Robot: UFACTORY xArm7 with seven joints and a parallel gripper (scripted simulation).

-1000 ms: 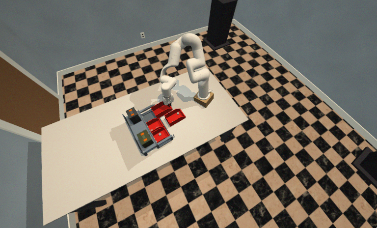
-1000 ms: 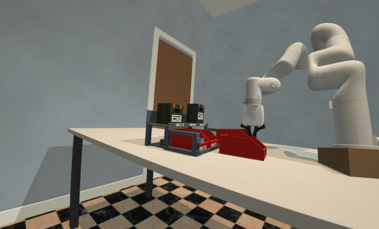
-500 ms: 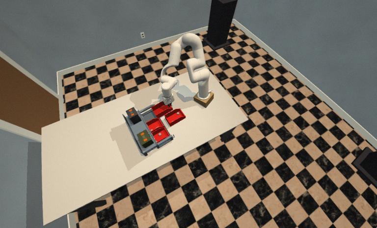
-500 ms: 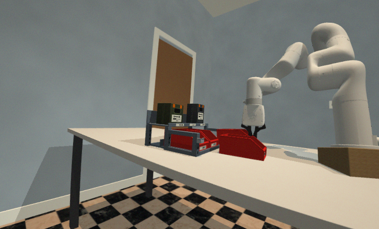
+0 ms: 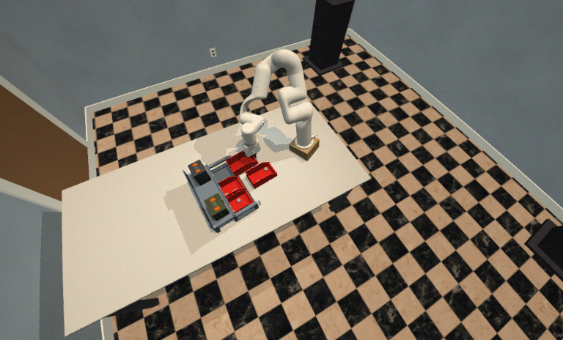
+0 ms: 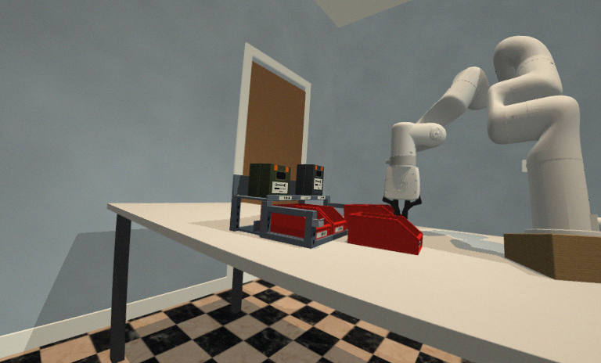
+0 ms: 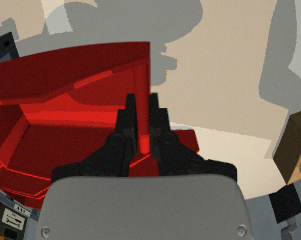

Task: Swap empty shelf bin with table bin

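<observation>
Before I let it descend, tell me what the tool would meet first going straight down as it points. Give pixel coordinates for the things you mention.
Probably the table top (image 5: pixel 136 220) (image 6: pixel 310 292), beneath the front wall of the red bin pinched in the tool (image 5: pixel 254 155) (image 6: pixel 401 213) (image 7: pixel 143 100); the remaining gap is unclear.

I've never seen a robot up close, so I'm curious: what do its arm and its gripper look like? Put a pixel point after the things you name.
The arm (image 5: pixel 260 79) (image 6: pixel 556 164) is smooth and white, with thick, rounded, tube-like sections and faint joint seams. The gripper (image 5: pixel 254 155) (image 6: pixel 401 213) (image 7: pixel 142 106) has a pale housing, grey from behind, with small round screws and black, angular fingers.
</observation>
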